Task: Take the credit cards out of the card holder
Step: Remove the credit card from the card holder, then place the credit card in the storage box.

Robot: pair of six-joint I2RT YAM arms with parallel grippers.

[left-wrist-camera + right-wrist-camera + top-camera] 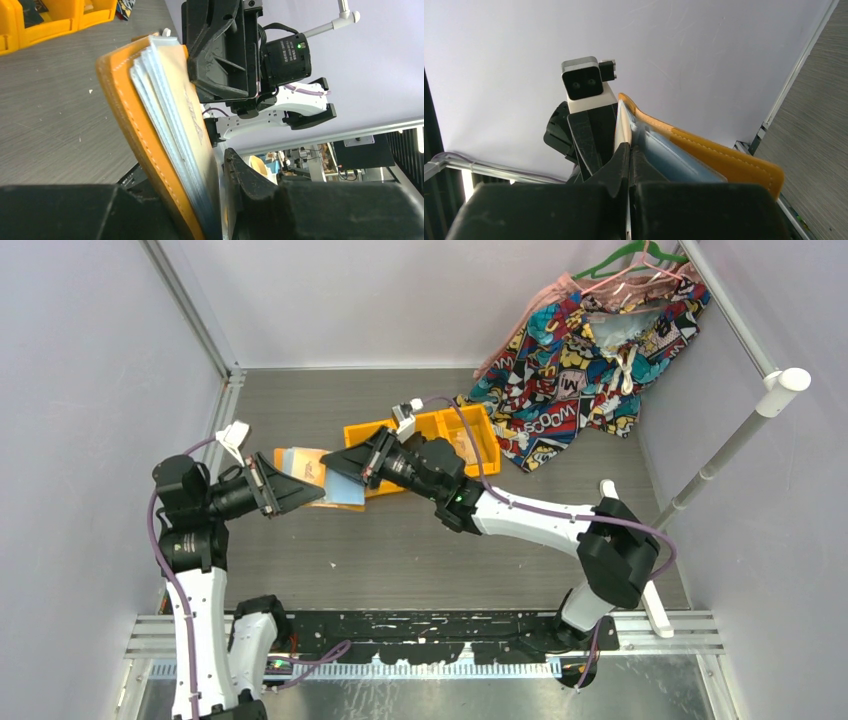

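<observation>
The orange card holder is held up off the table between both arms. In the left wrist view the card holder stands edge-on between my left gripper's jaws, its pale blue pockets fanned slightly, and it fills the space between them. My right gripper is shut on the thin edge of a pale credit card at the holder's top, beside the blue pockets and the orange cover. From above, my left gripper and right gripper meet at the holder.
Orange bin trays sit just to the right of the holder. A colourful patterned garment hangs on hangers at the back right. A white pole leans along the right wall. Grey table lies below the arms.
</observation>
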